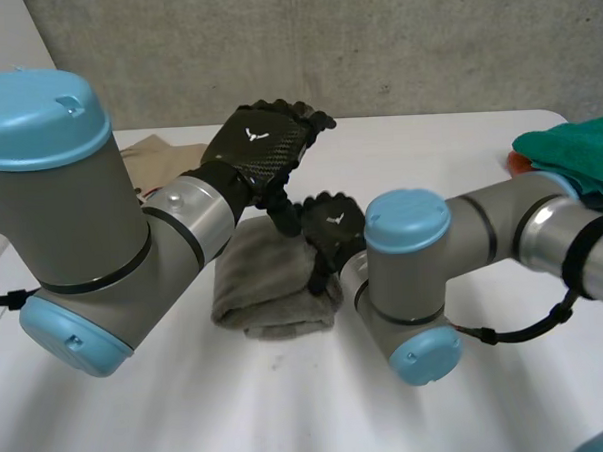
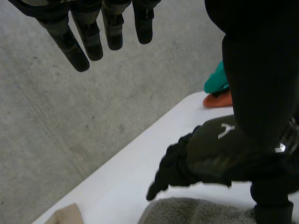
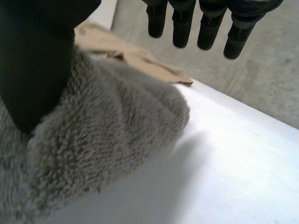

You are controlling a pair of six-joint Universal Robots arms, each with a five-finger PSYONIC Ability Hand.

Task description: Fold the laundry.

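A grey fluffy towel [image 1: 269, 287] lies folded in the middle of the white table [image 1: 429, 160]. My right hand [image 1: 332, 230] hovers over the towel's right edge, open with straight fingers [image 3: 205, 23]. Its thumb [image 3: 37, 60] rests on the towel's pile [image 3: 107, 135]. My left hand [image 1: 263, 138] is raised above the table behind the towel, open and empty, its fingers [image 2: 93, 32] straight. In the left wrist view my right hand [image 2: 210, 154] shows above the towel [image 2: 196, 210].
A tan cloth [image 1: 163, 152] lies at the back left of the table, just behind the towel [image 3: 126, 51]. At the right edge sits a teal cloth [image 1: 579, 154] on top of something orange [image 1: 514, 162]. A grey wall stands behind the table.
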